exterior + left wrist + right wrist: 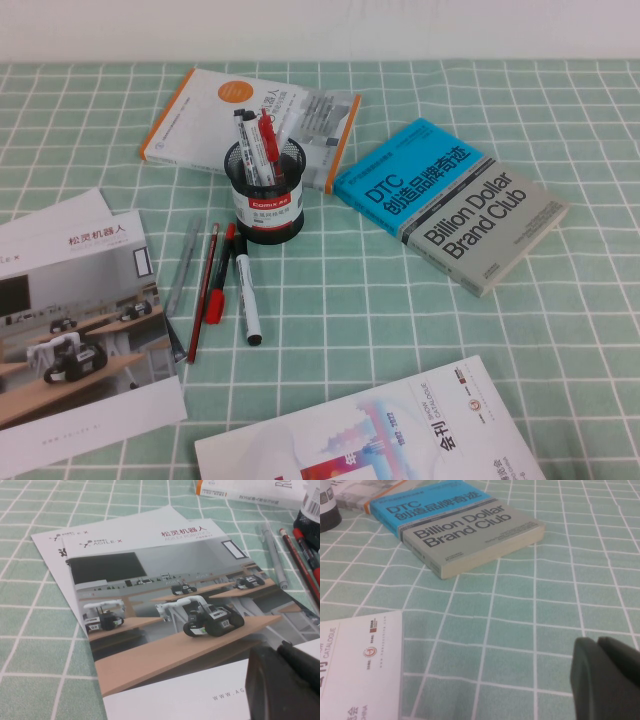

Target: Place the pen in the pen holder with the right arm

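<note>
The white pen [246, 300] with the black cap lies flat on the checked cloth of the counter [400, 300], just in front of the mesh pen holder [265, 205], which stands upright and already has a couple of pens poking out. A red pen [217, 285] lies close beside the white pen on its left, with a slim grey one [183, 262] further over.

Neither arm shows from above. The right tool [607, 680] hangs low over bare cloth near the grey and blue book [470, 535], its jaws pressed together on nothing. The left tool [285, 680] sits over the robot brochure [165, 625]; it is shut on nothing.

By my reckoning the reach has not begun. The right tool should open first, swing across to the pen, and come down across the barrel near its middle, keeping off the red pen. The cup looks crowded, so the pen should go in nearly upright through a free gap.
</note>
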